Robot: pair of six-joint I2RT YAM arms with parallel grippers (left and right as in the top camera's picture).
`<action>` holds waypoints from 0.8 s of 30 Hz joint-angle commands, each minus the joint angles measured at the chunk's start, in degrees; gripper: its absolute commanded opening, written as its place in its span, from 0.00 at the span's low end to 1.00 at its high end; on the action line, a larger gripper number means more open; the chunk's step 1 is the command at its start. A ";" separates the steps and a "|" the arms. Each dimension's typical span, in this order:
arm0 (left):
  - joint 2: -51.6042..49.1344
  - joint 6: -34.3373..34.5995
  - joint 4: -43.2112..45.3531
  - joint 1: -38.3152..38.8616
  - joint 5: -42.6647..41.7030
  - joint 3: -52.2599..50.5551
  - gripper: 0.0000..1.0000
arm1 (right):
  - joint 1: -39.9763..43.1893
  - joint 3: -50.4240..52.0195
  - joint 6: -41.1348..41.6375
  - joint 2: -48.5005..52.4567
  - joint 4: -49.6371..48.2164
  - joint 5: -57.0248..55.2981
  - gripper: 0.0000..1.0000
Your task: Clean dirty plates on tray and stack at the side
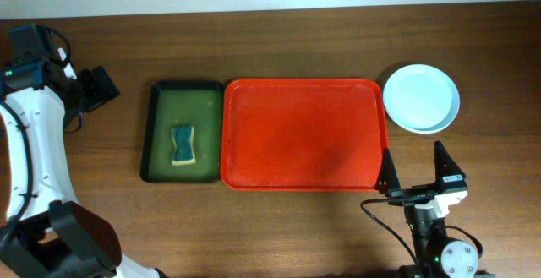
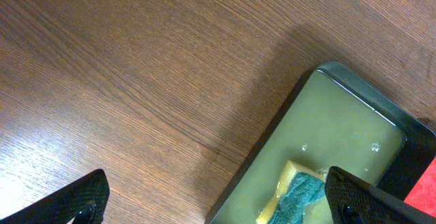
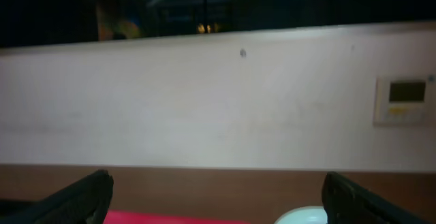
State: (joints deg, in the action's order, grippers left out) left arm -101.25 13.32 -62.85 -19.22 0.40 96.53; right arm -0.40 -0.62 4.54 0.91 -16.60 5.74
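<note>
My left claw (image 2: pixel 218 202) stands wide open and grips nothing. In the overhead view it sits at the upper left of the frame, above the bare wood of the surface (image 1: pixel 296 41) and left of the dark green tray (image 1: pixel 182 84). In that tray a blue-green and yellow sponge (image 1: pixel 183 144) lies on the greenish floor.

My right claw (image 1: pixel 417 171) is wide open too, with nothing between its fingers. It sits at the lower right of the overhead frame, just off the lower right corner of the red tray (image 1: pixel 300 134). The red tray lies mid-frame, touching the green one on its left.

A pale blue-white plate (image 1: pixel 421 98) rests on the surface at the upper right, just beside the red tray. I cannot tell whether others lie beneath it.
</note>
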 commanded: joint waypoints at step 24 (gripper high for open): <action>-0.09 0.76 0.00 -0.44 -0.04 -0.02 0.99 | 0.42 0.31 -3.39 -0.70 20.50 2.47 0.99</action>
State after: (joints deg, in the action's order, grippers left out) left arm -101.25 13.32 -62.85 -19.22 0.40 96.53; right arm -0.38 -0.62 4.14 0.73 3.51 7.49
